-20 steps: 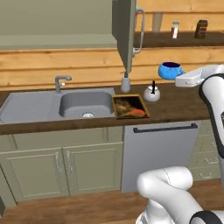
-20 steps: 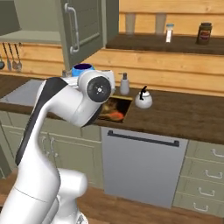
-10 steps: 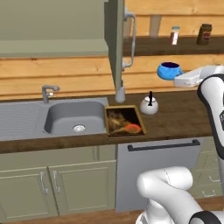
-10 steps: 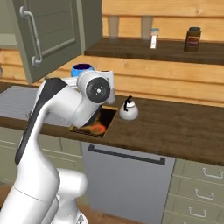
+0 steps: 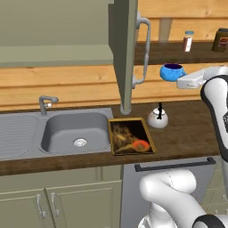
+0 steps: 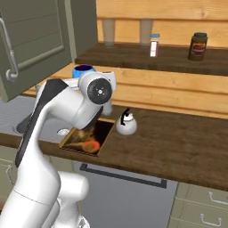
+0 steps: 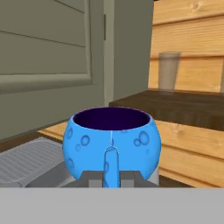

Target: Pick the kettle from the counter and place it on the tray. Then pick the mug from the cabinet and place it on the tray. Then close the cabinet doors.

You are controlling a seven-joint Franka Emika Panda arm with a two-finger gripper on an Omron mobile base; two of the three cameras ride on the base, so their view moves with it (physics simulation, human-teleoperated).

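Two base cameras plus the hand cam here, so going left to right. Far left in the left base view was the grey sink (image 5: 78,131) with its faucet (image 5: 46,103), set into the dark wood surface (image 5: 187,133). Just right of the sink sat the tray (image 5: 130,136), flat on the surface, with nothing standing on it, just its orange-gold pattern. Above it hung the open cabinet door (image 5: 124,49), edge-on to that camera, silver bar handle (image 5: 143,49) facing right. The kettle (image 5: 158,118) was on the surface right beside the tray's far right corner, close to it but not on it, upright with the black handle arched over the top.

Further right and higher up, the blue mug (image 5: 172,71) was in the air, well above the surface, pinched by the gripper (image 5: 185,81) on the end of the white arm. In the hand view the mug (image 7: 111,142) sat upright with its dark inside showing and its handle pointing back toward the camera, and the gripper fingers (image 7: 89,178) were closed in narrow at its base on either side of that handle. In the right base view the mug (image 6: 83,71) peeked out behind the robot's wrist, left of the kettle (image 6: 126,123) and above the tray (image 6: 87,137).

Far right, on the wooden shelf (image 5: 178,49), stood a small white bottle (image 5: 188,41) and a dark jar (image 5: 221,39).
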